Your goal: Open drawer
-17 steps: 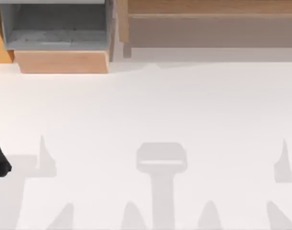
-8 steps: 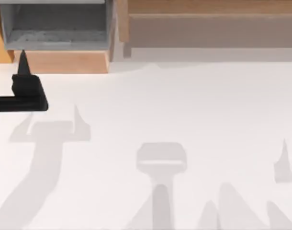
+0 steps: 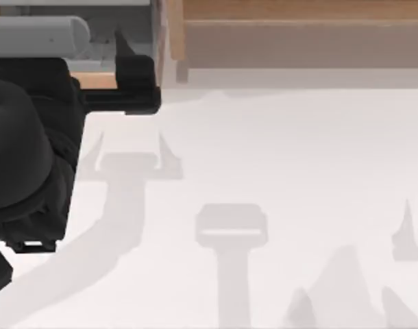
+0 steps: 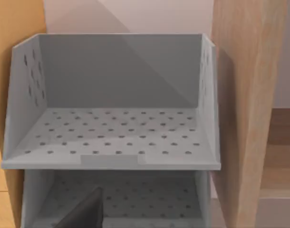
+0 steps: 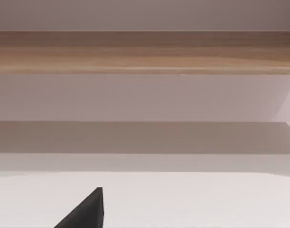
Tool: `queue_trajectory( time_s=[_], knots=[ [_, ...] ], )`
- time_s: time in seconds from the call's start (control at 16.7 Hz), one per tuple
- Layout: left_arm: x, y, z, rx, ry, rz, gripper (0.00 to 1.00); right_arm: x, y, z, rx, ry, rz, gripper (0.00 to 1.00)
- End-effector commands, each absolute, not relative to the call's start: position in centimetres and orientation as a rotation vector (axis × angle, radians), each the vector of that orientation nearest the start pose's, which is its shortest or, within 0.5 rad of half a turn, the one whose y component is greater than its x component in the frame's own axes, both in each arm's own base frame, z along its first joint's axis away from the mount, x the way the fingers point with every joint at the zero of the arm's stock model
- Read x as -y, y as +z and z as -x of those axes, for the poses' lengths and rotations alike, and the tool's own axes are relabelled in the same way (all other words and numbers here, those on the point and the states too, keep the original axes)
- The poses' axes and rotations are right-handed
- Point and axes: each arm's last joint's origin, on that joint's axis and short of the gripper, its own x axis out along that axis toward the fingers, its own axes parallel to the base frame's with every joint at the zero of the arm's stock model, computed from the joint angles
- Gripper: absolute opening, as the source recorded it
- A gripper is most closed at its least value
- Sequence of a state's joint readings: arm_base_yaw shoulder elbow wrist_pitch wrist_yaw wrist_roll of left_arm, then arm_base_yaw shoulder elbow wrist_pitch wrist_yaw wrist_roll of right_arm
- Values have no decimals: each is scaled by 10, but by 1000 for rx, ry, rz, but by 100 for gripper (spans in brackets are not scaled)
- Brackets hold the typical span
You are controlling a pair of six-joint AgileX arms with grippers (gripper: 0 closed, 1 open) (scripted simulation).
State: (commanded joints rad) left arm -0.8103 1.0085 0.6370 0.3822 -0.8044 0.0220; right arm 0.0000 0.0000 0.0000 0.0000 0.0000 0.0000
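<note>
Left claw [image 3: 123,65] is seen at the top-left of the white tabletop [image 3: 277,157], over the pale wood front [image 3: 99,81] of the grey-lined perforated box [image 4: 116,137]; whether its fingers are apart or together cannot be told. Orange-brown cabinet with drawers is seen as a sliver beside that box. Right claw [image 5: 85,211] faces a long wood shelf [image 5: 145,52]; its state cannot be told.

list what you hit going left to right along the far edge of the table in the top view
left arm's dark body → left gripper over the box front → upright wooden post → long wooden shelf unit
</note>
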Motion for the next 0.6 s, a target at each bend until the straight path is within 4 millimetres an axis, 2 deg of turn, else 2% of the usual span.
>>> queue_trajectory(
  time_s=[0.42, 0.6],
  knots=[
    [148, 290, -174, -4, 3, -15, 100, 1, 160, -106, 0, 0, 0, 100],
    [147, 278, -199, -29, 11, -128, 100, 1, 160, -106, 0, 0, 0, 100]
  ],
)
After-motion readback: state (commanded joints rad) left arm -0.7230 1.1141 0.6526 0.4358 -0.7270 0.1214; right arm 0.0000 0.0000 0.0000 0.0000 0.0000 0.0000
